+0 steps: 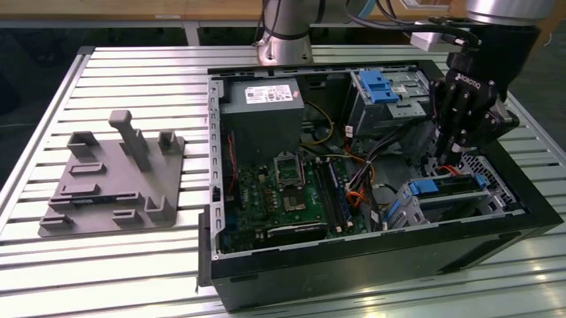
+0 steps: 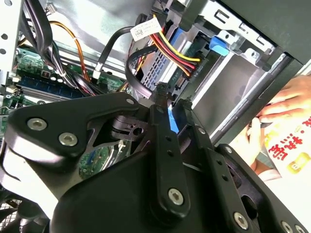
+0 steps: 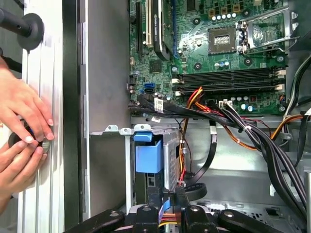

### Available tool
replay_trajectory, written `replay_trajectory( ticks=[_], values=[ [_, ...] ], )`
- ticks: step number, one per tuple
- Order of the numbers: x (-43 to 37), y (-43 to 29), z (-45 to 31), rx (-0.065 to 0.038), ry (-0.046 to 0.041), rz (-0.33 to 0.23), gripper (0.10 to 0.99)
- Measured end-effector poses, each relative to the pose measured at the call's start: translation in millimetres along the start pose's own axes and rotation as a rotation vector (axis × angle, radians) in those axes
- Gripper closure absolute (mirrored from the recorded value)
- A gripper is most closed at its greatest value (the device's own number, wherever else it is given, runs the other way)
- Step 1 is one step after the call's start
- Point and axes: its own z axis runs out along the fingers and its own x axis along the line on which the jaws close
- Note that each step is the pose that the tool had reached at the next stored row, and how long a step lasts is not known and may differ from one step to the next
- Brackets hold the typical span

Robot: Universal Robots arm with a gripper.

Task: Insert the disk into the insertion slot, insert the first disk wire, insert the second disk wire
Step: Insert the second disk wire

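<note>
Black computer case lies open on the slatted metal table.

- Nearest, inside the case's front corner on the exterior view's right: the disk, blue carrier showing, sits in the insertion slot.
- The gripper hangs down into the case directly over the disk's cabled end. It is partly open.
- In the second wrist view, a black connector with red, yellow and black wires lies against the disk's end, just past the gripper.
- Outside the case wall beside the slot, a person's hand rests on the table.
- Mid-case: green motherboard.
- Farther in: grey power supply and a taller cage with a blue latch.
- Well clear of the case, on the exterior view's left: grey fixture plate.
</note>
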Motion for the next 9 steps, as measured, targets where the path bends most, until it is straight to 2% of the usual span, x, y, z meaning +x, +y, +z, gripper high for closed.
replay_trajectory(
  ticks=[4,6,9],
  values=[
    [-0.7,0.0,0.7,0.0,0.0002,0.0,0.82],
    [-0.9,0.0,0.9,0.0,0.0003,0.0,0.937],
    [-1.1,0.0,1.4,0.0,0.0002,0.0,0.945]
  ],
)
